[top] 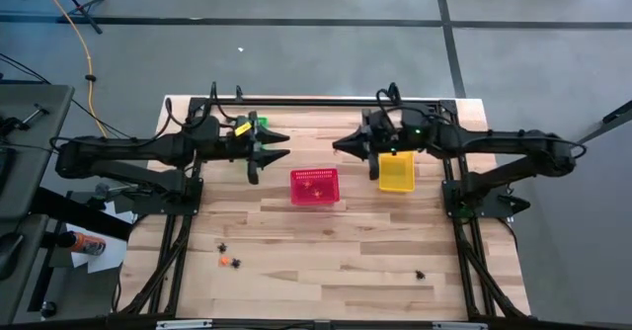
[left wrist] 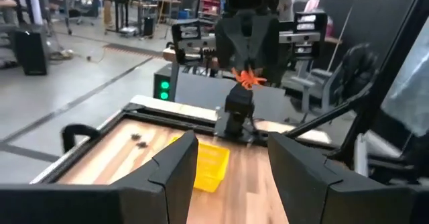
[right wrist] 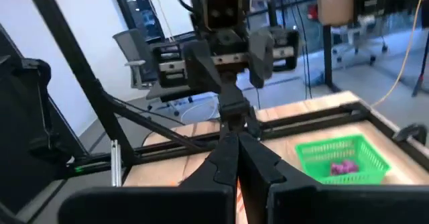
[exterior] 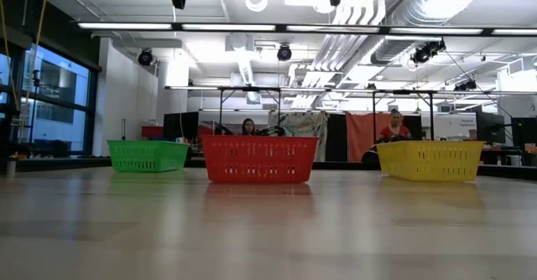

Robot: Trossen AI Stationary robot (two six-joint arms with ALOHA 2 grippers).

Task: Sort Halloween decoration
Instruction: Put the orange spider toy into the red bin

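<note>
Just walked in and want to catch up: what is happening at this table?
Two robot arms are sorting tiny Halloween trinkets into baskets. The right gripper, raised near the yellow basket, is shut on an orange trinket. The left gripper hangs open near the green basket, which holds purple pieces. A few trinkets remain on the table.

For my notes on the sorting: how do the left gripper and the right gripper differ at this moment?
The left gripper is open; the right gripper is shut. The left gripper is empty; the right gripper pinches an orange trinket. Both hang above the table, tips facing each other.
</note>
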